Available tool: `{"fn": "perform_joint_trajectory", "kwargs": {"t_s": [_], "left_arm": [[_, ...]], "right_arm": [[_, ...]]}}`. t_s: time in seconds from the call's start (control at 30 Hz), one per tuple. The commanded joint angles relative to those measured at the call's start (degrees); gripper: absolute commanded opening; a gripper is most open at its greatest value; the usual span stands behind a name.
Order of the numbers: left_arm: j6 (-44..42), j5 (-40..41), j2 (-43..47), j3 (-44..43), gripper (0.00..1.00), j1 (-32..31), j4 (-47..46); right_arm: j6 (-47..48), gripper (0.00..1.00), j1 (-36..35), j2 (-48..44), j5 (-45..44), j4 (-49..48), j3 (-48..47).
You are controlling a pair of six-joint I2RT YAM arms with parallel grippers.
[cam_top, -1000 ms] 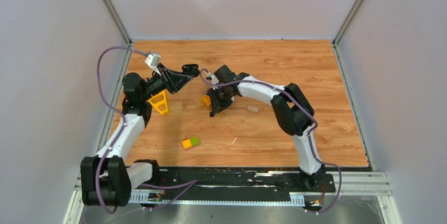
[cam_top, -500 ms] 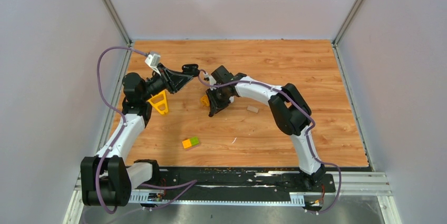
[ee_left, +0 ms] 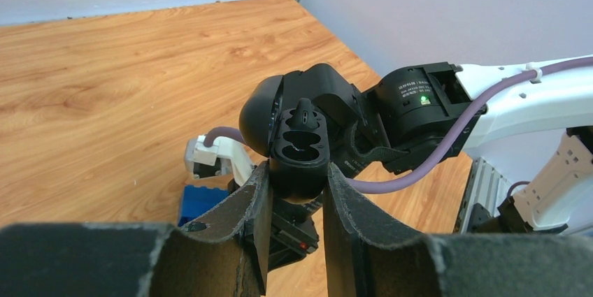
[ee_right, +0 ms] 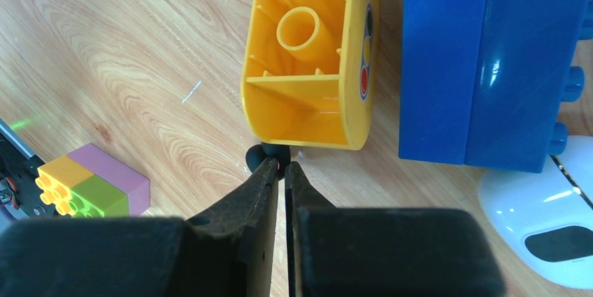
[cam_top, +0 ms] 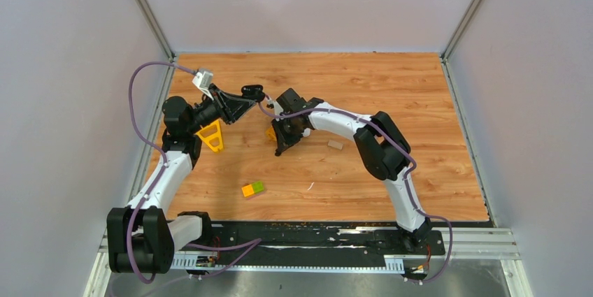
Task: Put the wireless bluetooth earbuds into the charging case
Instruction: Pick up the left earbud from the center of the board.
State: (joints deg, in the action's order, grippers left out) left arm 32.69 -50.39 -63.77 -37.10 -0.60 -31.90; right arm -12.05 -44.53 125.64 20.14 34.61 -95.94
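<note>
Left fingers squeeze the open case | right fingers pinch only the edge of a black earbud by the yellow block | risk: thin grip, bud may pop out and roll away

The desk carried a yellow block, a black earbud at its edge, a blue block just beside it.
</note>
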Motion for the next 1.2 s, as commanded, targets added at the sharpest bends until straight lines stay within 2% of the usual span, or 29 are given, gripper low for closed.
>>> {"fn": "perform_joint_trajectory", "kwargs": {"t_s": [0.0,0.2,0.27,0.43,0.53,0.67,0.73,0.97,1.17], "left_arm": [[-1.02,0.29,0.46,-1.47,0.0,0.43,-0.57],[-1.28,0.13,0.53,-1.48,0.0,0.43,-0.3],[-1.37,0.17,0.52,-1.48,0.0,0.43,-0.25],[-1.38,0.13,0.35,-1.57,0.0,0.42,-0.13],[-1.41,0.14,0.4,-1.67,0.0,0.43,0.11],[-1.86,0.03,0.42,-1.74,0.0,0.43,0.59],[-1.96,0.04,0.28,-1.81,0.0,0.4,0.75],[-1.8,-0.31,-1.65,-2.83,0.0,0.4,-1.14],[-2.22,-0.86,-4.43,-4.77,0.0,0.41,-2.97]], "right_arm": [[0.26,0.1,-0.81,0.74,0.14,-1.53,-1.38],[0.64,0.13,-0.82,0.92,2.94,-2.94,-1.17],[0.71,0.17,-0.84,1.12,3.28,-3.31,-1.17],[1.14,0.17,-1.32,2.2,2.79,-3.32,-1.92],[1.47,0.13,-1.6,2.41,2.69,-3.32,-2.38],[2.39,0.02,-1.54,1.43,1.16,-2.34,-2.96],[3.53,0.0,-1.24,-0.08,1.67,-2.1,-3.02],[11.55,0.0,1.99,-9.55,6.01,-1.93,2.71],[26.39,0.0,4.32,-19.54,10.04,0.44,9.66]]}}
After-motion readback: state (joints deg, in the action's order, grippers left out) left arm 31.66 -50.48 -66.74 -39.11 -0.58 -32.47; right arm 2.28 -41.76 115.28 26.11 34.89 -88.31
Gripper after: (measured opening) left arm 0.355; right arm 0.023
